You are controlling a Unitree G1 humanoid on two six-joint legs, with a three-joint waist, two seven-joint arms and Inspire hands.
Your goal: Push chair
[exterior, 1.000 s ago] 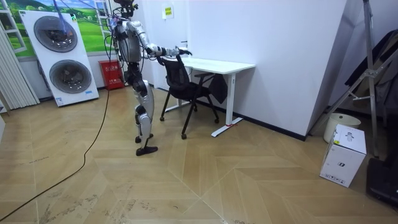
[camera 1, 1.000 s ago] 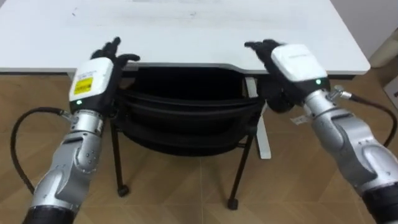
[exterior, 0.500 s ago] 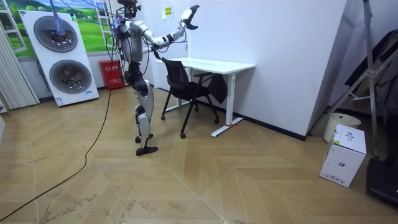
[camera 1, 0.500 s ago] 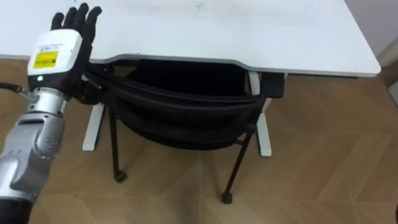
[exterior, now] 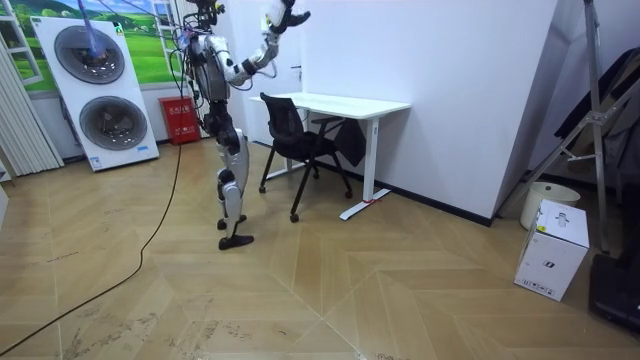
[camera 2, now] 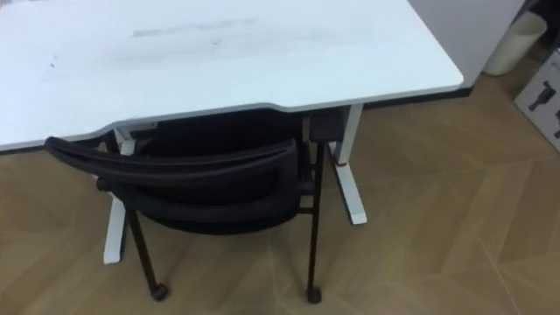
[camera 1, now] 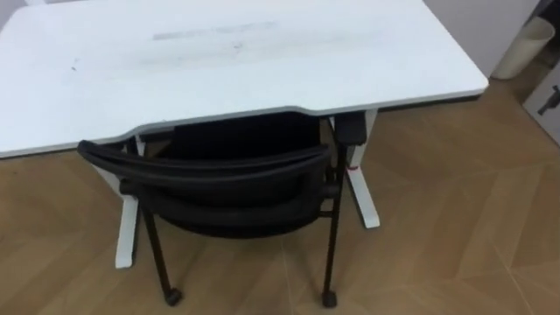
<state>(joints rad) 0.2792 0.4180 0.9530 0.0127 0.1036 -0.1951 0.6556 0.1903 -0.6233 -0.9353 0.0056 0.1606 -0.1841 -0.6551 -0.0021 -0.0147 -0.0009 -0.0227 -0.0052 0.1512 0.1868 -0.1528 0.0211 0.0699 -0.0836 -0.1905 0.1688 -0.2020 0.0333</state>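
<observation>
- Both hands have let go of the black mesh chair (camera 1: 210, 166) and gone up out of the eye views. In the room view an arm now reaches up high, with a hand (exterior: 283, 13) by the white wall above the chair.
- From that far off I cannot tell which hand it is, or if its fingers are straight or curled. No hand touches the chair.
- In the eye views the chair stands on the wooden floor (camera 1: 437, 227) with its seat tucked part way under the white worktop (camera 1: 262, 70). Its back rail sits just in front of the worktop's edge.
- I think the chair is light and rolls easily, since it has small black wheels (camera 1: 171, 297) under its thin legs.
- The top rail looks hard and stiff, so that is the best place to push, with a hand near each end. The mesh below it would likely bend in.
- A push on one end alone could make the chair turn.
- The white worktop legs (camera 1: 359, 188) stand on each side of the chair, so it must go in straight between them.
- Close together on the floor are a white round bin (camera 1: 525, 44) and a white box (exterior: 548, 250).
</observation>
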